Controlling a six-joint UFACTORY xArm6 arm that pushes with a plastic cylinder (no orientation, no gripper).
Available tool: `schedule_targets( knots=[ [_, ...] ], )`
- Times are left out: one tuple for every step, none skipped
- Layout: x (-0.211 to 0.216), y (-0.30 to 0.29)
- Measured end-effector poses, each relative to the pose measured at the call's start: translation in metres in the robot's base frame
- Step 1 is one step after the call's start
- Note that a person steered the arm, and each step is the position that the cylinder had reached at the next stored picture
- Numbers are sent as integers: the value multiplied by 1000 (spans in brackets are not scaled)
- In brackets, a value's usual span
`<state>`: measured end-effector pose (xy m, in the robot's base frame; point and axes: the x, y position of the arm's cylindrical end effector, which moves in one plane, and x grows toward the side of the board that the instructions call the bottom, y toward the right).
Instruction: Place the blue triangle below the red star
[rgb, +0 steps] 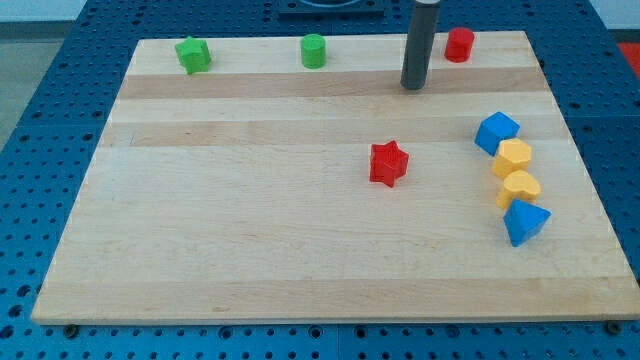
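Observation:
The red star (389, 163) lies near the middle of the wooden board (250, 220). The blue triangle (525, 221) lies at the view's right, at the bottom of a column of blocks. My tip (413, 86) stands on the board above the red star and slightly to its right, well apart from it. It is far from the blue triangle, up and to the left of it. It touches no block.
Above the blue triangle stand two yellow blocks (519, 187) (512, 157) and a blue cube-like block (496, 132). Along the top edge lie a red cylinder (459, 44), a green cylinder (314, 50) and a green star-like block (193, 55).

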<state>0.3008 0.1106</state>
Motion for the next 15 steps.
schedule_targets(
  knots=[
    [4,0],
    [44,0],
    [72,0],
    [82,0],
    [170,0],
    [241,0],
    [267,0],
    [318,14],
    [318,29],
    [308,35],
    [276,39],
    [276,39],
    [291,64],
    [296,124],
    [267,139]
  ],
)
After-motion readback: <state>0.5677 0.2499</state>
